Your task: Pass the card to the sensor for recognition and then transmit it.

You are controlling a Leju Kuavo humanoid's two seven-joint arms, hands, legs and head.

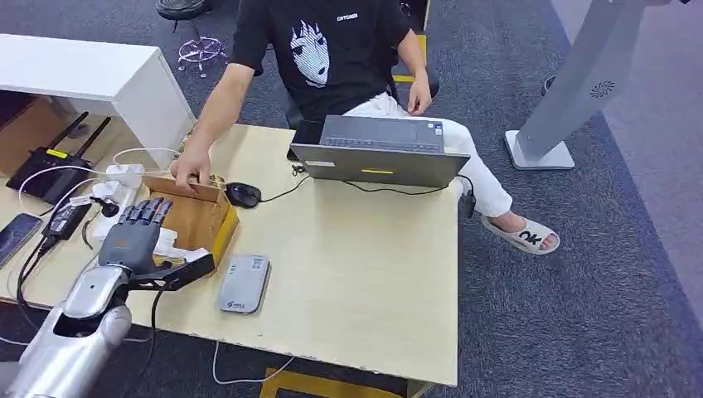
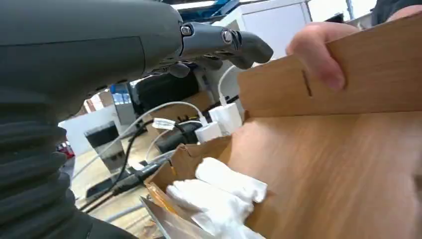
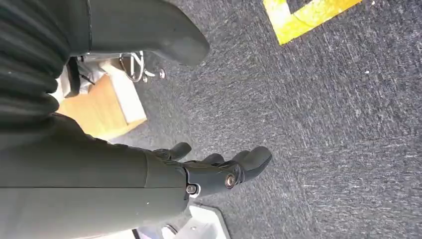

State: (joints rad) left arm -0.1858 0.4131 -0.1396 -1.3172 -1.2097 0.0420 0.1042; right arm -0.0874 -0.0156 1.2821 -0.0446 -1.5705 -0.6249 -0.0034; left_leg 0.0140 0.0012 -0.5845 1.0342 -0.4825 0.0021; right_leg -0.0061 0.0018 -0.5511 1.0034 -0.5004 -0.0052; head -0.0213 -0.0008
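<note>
Head view puts the card (image 1: 184, 255), if that pale flat piece is one, inside the wooden box (image 1: 217, 224) on the table (image 1: 365, 265), close under the left hand (image 1: 137, 236). The left wrist view shows white pieces (image 2: 219, 191) lying at the low end of the box (image 2: 328, 169), but they are too blurred to say whether they are cards or wrapped packets. The left hand hovers over the open box with its fingers (image 2: 234, 42) extended and slightly apart and its thumb held out to the side, touching nothing that I can make out.

I judge this to be the opening step, the reach for the card, with the pickup not yet made. The next move calls for lowering the hand into the box and pinching one card by its edge, then carrying it to the grey sensor (image 1: 244, 283) lying just beside the box.

A person's hand (image 1: 192, 170) rests on the far rim of the box. Beyond are a mouse (image 1: 244, 194) and a laptop (image 1: 380, 151).

Right hand (image 3: 219, 172) hangs over the carpet, fingers extended, holding nothing.
</note>
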